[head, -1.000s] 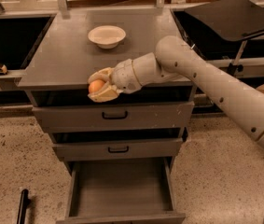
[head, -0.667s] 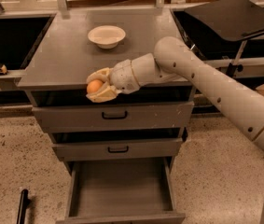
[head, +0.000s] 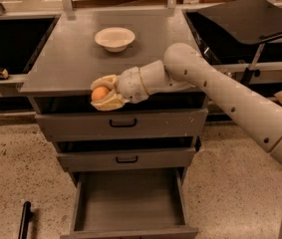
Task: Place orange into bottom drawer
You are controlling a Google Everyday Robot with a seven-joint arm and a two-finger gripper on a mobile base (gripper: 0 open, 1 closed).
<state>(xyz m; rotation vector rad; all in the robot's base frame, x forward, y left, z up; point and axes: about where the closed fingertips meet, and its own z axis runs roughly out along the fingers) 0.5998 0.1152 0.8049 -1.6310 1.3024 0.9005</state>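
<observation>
You are looking down at a grey cabinet with three drawers stacked one under another. The robot's cream-white arm [head: 220, 93] is reaching in from the right side of the view. Its pincer [head: 97, 95] is hanging at the front edge of the cabinet's flat grey surface [head: 66, 59], just above the top drawer [head: 80, 126].

The pincer is pinching the small round orange fruit [head: 99, 93]. One cream finger [head: 105, 79] is curving over the fruit and the other is cupping it from beneath, so the fruit is sitting off the surface, held in the air.

The lowest grey drawer [head: 128, 198] is standing pulled out toward you, showing a deep box with a plain flat floor. It is lying well below the held fruit. Between them, the top drawer and the middle drawer [head: 90, 161] are each showing a black handle on a grey front.

A cream shallow bowl [head: 114, 38] is sitting upright toward the back of the surface, well apart from the pincer.

A flat black tray [head: 250, 16] is resting at the upper right, beside the cabinet. A short black bar [head: 25, 220] is lying on the speckled floor [head: 11, 158] at the lower left.
</observation>
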